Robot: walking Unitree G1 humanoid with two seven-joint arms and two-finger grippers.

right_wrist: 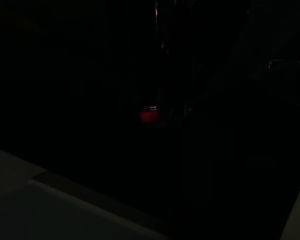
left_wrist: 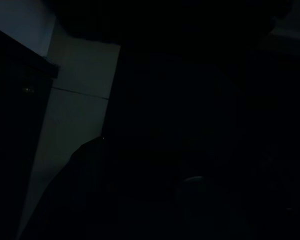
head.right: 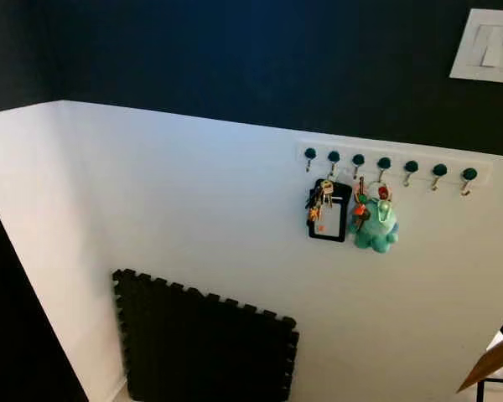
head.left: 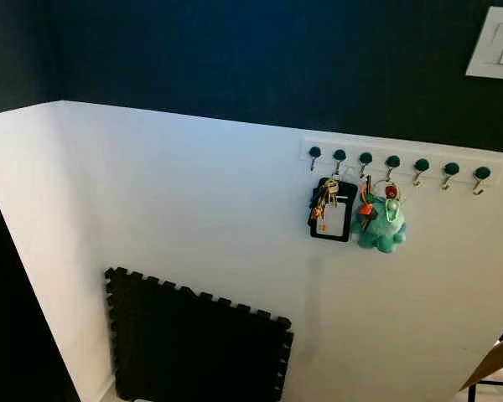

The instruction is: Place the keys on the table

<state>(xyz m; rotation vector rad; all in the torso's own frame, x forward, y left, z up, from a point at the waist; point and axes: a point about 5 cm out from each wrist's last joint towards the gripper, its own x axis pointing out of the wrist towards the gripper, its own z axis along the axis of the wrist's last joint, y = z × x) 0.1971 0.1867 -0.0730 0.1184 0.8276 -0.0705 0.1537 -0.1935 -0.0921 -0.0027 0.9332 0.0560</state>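
A white rack of several green-knobbed hooks (head.left: 394, 163) is fixed to the white wall. A bunch of keys (head.left: 321, 203) with a black card holder (head.left: 335, 213) hangs from the second hook. Beside it, to the right, a second set of keys with a teal plush octopus (head.left: 381, 226) and red and orange tags hangs from the neighbouring hooks. Both wrist views are very dark; a faint red spot (right_wrist: 149, 114) shows in the right wrist view.
A black foam puzzle mat (head.left: 197, 343) leans against the wall's lower part. A white light switch plate (head.left: 496, 43) sits on the dark upper wall at top right. A brown table corner with a black leg (head.left: 495, 364) pokes in at bottom right.
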